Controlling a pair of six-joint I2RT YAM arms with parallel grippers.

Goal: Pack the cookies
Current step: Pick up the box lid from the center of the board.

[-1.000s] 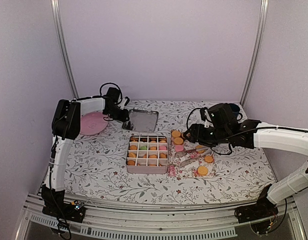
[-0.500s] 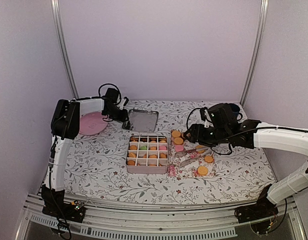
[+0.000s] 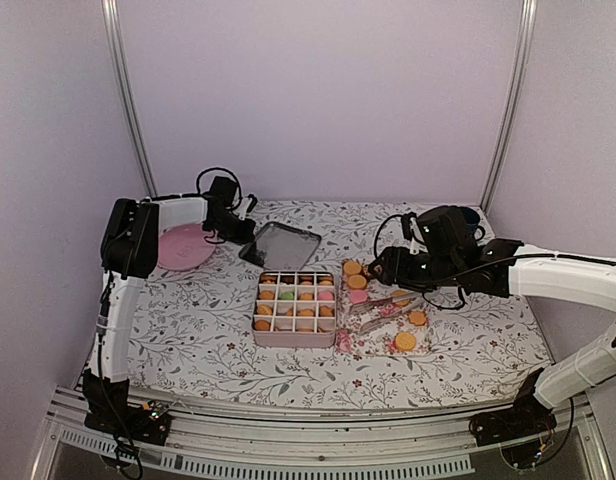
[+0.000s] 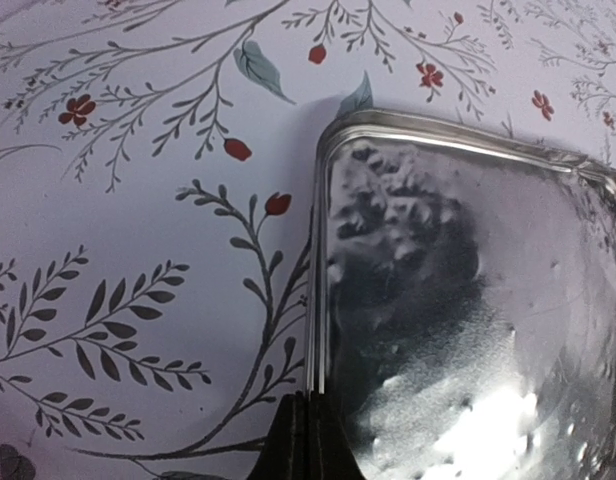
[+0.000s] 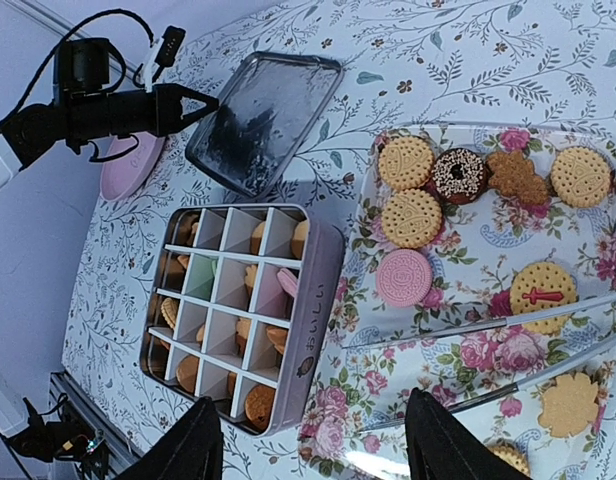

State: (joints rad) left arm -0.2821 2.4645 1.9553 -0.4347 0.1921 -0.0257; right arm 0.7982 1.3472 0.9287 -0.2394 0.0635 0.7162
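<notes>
Cookies fill a square gridded tin point(image 3: 294, 341), mostly golden with a green and a pink one. More cookies point(image 3: 405, 340) lie on a floral tray point(image 3: 373, 340) to its right. In the right wrist view the tray shows golden cookies point(image 5: 406, 163), a pink one point(image 5: 403, 278) and a dark brown one point(image 5: 459, 175). My left gripper point(image 3: 244, 236) is shut on the rim of a silver tin lid point(image 3: 283, 245), seen close in the left wrist view point(image 4: 468, 300) with the gripper point(image 4: 306, 425) at its left edge. My right gripper point(image 5: 313, 445) is open and empty above the floral tray.
A pink plate point(image 3: 185, 246) lies at the back left, beside the left arm. The tin stands in the middle of the flowered tablecloth. A dark object sits behind the right arm at the back right point(image 3: 471, 214).
The silver lid has turned clockwise almost in place, still flat on the table. The right arm has hardly moved.
</notes>
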